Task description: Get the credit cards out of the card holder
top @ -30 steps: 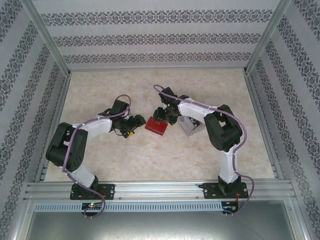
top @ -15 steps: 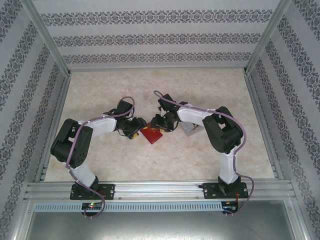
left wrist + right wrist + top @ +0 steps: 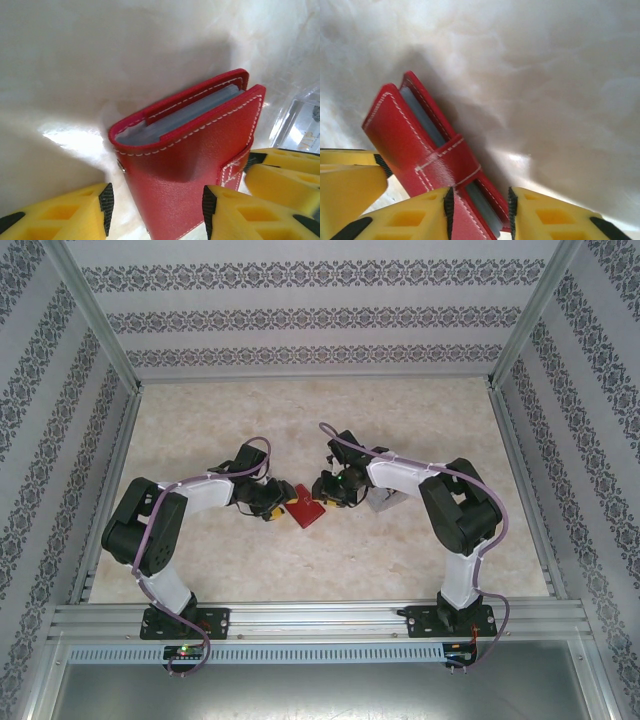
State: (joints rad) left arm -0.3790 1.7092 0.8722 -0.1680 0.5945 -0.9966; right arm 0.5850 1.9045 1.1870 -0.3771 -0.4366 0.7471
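The red card holder (image 3: 305,512) stands on the marble-look table between both arms. In the left wrist view the card holder (image 3: 190,160) is upright, with a grey-blue layer showing between its red covers. My left gripper (image 3: 156,207) straddles it, open; the right pad touches the cover and the left pad stands apart. My right gripper (image 3: 480,207) is closing on the card holder (image 3: 410,140) across its edge just below the red tab, a pad against each cover. From above, the left gripper (image 3: 272,504) and right gripper (image 3: 328,496) flank it. The credit cards are hidden.
A pale, partly see-through flat piece (image 3: 380,502) lies just right of the right gripper; the same piece (image 3: 300,125) shows past the holder in the left wrist view. Aluminium frame rails (image 3: 300,618) and patterned walls enclose the table (image 3: 300,420).
Both grippers moved in on the card holder and narrowed their jaws. The holder turned and slid slightly toward the near left. The right arm's elbow swung right.
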